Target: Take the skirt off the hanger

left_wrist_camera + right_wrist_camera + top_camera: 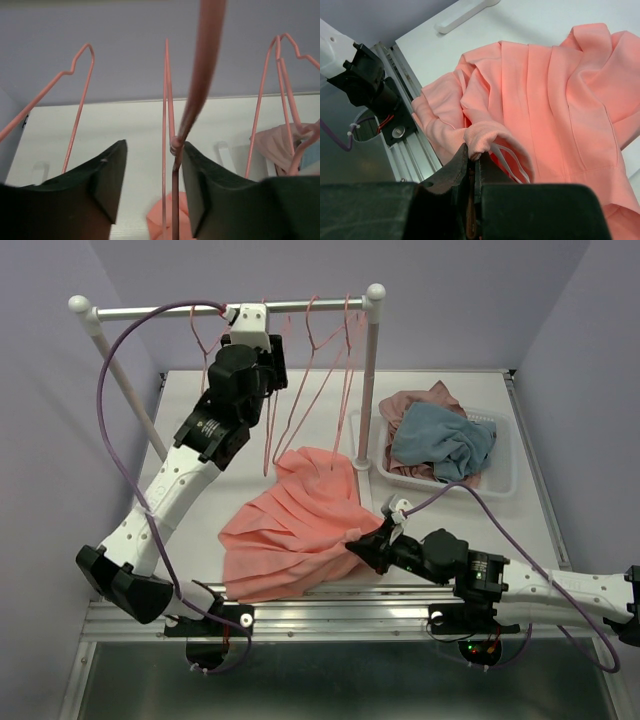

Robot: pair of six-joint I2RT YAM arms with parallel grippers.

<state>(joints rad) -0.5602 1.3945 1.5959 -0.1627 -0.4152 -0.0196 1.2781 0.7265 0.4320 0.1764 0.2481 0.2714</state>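
Near me, 5 o'clock: my right gripper [372, 545] fingers squeezed shut on skirt [290, 530] edge. Skirt lies crumpled on table, middle, no hanger in it that I can see. Far, 11 o'clock: my left gripper [152, 185] fingers apart around bare hanger [176, 145] on rail [170, 311]. Job looks nearly done. Only letting go left, I think.

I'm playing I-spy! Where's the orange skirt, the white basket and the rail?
skirt [290, 530], top view, middle of its pleated cloth.
basket [503, 455], top view, its right wall.
rail [150, 311], top view, bare left stretch of the bar.
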